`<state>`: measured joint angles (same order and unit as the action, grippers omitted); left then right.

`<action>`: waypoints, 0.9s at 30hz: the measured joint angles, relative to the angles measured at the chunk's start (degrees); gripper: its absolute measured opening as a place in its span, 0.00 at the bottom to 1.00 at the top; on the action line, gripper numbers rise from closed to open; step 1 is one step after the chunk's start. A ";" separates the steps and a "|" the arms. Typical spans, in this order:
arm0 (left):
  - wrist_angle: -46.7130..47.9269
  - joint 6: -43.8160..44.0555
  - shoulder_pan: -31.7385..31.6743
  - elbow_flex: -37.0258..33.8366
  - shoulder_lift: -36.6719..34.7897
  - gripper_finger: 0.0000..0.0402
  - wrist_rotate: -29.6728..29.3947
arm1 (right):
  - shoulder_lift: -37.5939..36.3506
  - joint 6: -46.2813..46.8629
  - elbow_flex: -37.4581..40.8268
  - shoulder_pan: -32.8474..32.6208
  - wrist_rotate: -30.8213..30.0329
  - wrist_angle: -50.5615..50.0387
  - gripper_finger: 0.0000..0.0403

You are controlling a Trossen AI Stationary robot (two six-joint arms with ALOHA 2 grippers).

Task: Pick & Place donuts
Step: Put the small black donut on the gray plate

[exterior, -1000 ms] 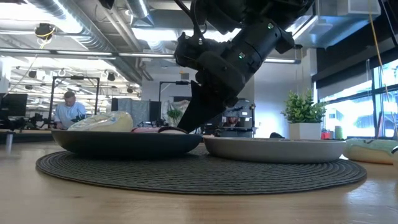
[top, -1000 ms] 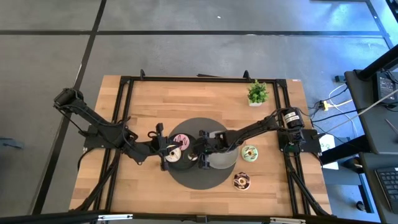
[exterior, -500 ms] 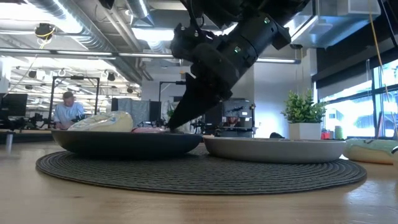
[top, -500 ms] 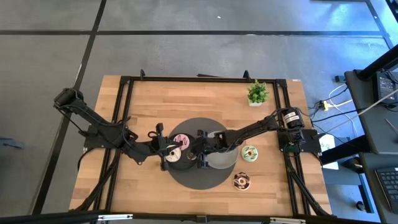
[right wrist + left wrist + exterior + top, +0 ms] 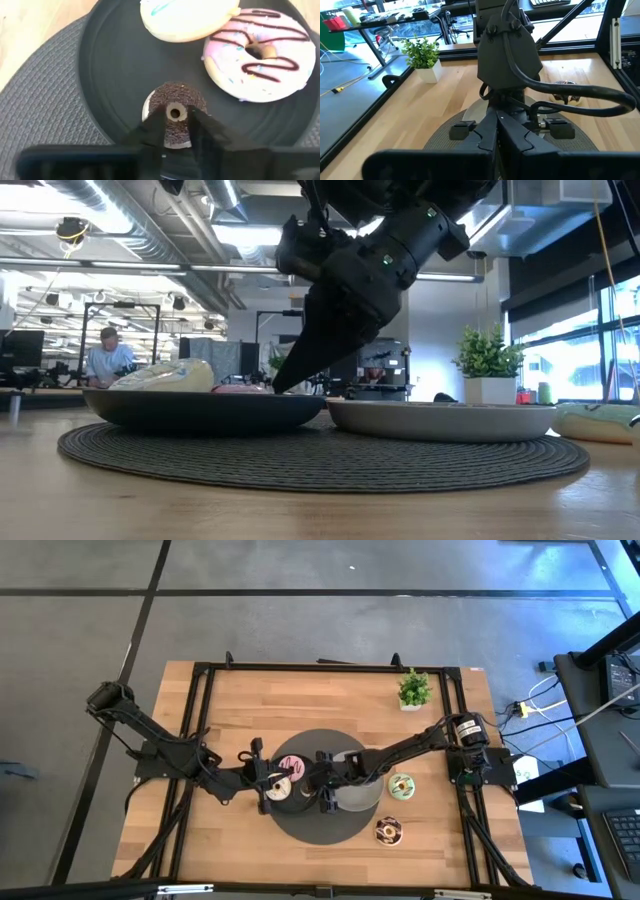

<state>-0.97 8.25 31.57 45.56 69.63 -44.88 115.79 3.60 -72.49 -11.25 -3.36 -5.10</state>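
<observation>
Near the table's [image 5: 230, 710] centre, toward its near edge, lies a round woven mat [image 5: 318, 827] w/ two plates: dark plate [image 5: 115, 75] on the left, grey plate [image 5: 440, 420] on the right. No readable writing or labels anywhere.

Left arm reaches in from the left edge; left hand [image 5: 264, 787] at the dark plate's left rim, fingers shut, nothing seen held. Right arm comes from the right edge across the grey plate; right hand [image 5: 177, 131] is down in the dark plate, fingers a little apart, straddling the chocolate donut [image 5: 175, 112].

Potted plant [image 5: 414, 690] near the far right corner.

Donuts, all lying flat, holes up: cream donut [image 5: 187, 17] and pink donut [image 5: 257, 52] touch, cream at the plate's left side, pink at its far side. Green-white donut [image 5: 401, 785] on bare table right of the mat; brown sprinkled donut [image 5: 388, 831] nearer the front edge. Chocolate donut is smallest.
</observation>
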 joint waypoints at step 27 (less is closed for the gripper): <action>0.97 0.05 0.00 0.02 0.00 0.03 0.00 | -0.04 2.12 2.49 0.13 -1.01 3.17 0.61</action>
<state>0.00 8.30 31.57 45.58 69.63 -44.88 115.74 5.73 -70.00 -11.11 -4.36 -1.93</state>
